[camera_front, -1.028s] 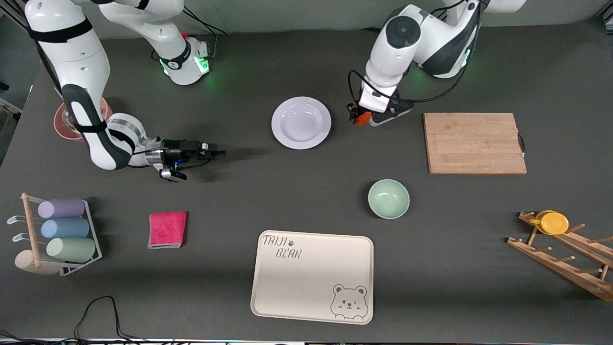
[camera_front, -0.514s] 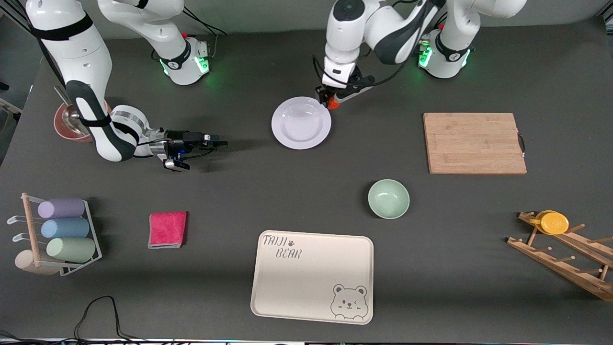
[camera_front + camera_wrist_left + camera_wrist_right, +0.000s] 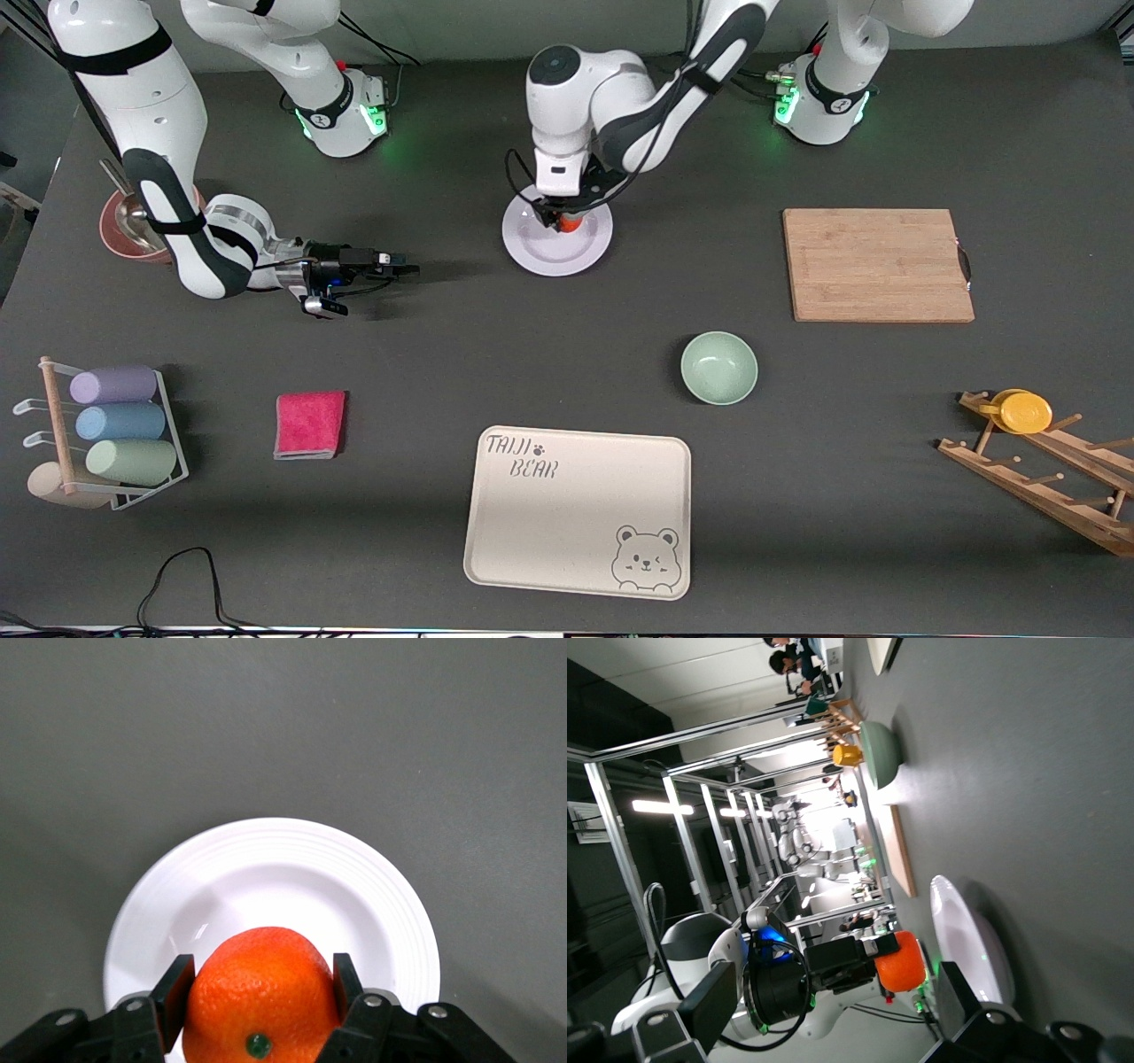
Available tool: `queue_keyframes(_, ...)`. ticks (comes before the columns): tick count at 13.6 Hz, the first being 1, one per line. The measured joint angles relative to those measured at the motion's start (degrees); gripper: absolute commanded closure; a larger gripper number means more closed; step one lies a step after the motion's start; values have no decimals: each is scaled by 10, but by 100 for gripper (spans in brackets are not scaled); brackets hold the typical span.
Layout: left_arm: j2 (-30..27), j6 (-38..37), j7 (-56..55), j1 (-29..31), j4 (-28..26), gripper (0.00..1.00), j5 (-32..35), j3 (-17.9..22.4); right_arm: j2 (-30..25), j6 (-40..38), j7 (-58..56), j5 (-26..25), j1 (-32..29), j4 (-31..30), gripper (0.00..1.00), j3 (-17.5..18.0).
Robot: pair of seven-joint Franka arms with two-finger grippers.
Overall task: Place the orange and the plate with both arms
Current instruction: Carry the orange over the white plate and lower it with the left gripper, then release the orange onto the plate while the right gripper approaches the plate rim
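The left gripper (image 3: 562, 219), pinching the orange (image 3: 260, 994), has swung in from beside the plate (image 3: 534, 251) to directly over it, so release looks next. The right gripper (image 3: 400, 265) waits low over the surface with fingers spread, pointing above the plate.

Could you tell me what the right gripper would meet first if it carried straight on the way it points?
Probably the left gripper with the orange: the open right gripper points along the table toward it.

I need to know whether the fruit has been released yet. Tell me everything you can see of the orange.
The orange is small, round and bright, with dimpled peel and a green stem button. It is not released: the left gripper is shut on it, one finger on each side, over the plate. It appears to hang clear of the plate.
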Motion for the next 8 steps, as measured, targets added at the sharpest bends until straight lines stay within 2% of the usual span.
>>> queue_keyframes(4, 29, -1, -18, -2, 15, 100, 17, 4, 5, 31, -24, 0, 15, -3, 0, 0)
queue_keyframes(5, 29, -1, -23, -2, 15, 69, 21, 5, 8, 36, -27, 0, 18, -3, 0, 0)
queue_keyframes(6, 30, -2, -26, -2, 15, 15, 28, 5, 10, 43, -31, 0, 23, -4, 0, 1)
queue_keyframes(7, 30, -3, -29, -2, 15, 0, 33, 5, 12, 51, -32, 1, 31, -5, 0, 1)
queue_keyframes(8, 31, -5, -30, -2, 15, 0, 36, 5, 14, 56, -33, 4, 41, -8, 0, 1)
